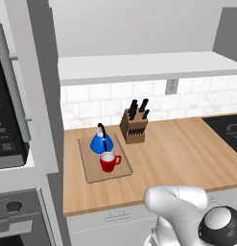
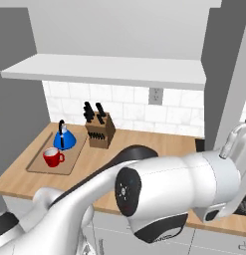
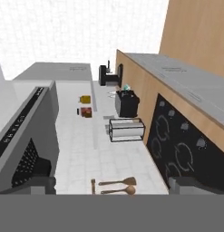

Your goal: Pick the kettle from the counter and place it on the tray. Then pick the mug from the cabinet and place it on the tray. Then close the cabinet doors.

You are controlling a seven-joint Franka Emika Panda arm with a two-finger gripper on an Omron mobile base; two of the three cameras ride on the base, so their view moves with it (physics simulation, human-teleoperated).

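The blue kettle (image 1: 101, 141) (image 2: 64, 140) stands upright on the far part of the wooden tray (image 1: 92, 170) (image 2: 38, 166), which lies on the counter (image 1: 182, 153) (image 2: 144, 144). The red mug (image 1: 109, 162) (image 2: 53, 158) stands on the tray just in front of the kettle. Above them the cabinet (image 1: 139, 65) (image 2: 104, 69) shows its bare white shelf, and its grey cabinet doors (image 1: 41, 72) (image 1: 229, 34) (image 2: 15, 74) stand swung open at both sides. My gripper (image 3: 113, 184) is open with nothing between its fingers, and it faces along the counter toward the cooktop.
A wooden knife block (image 1: 134, 125) (image 2: 100, 129) stands right of the tray by the tiled wall. A black cooktop (image 1: 228, 130) (image 3: 177, 154) lies further right, with a toaster (image 3: 126, 129) and wooden spoons (image 3: 115, 186) beyond it. An oven-and-microwave column (image 1: 9, 144) stands at the left.
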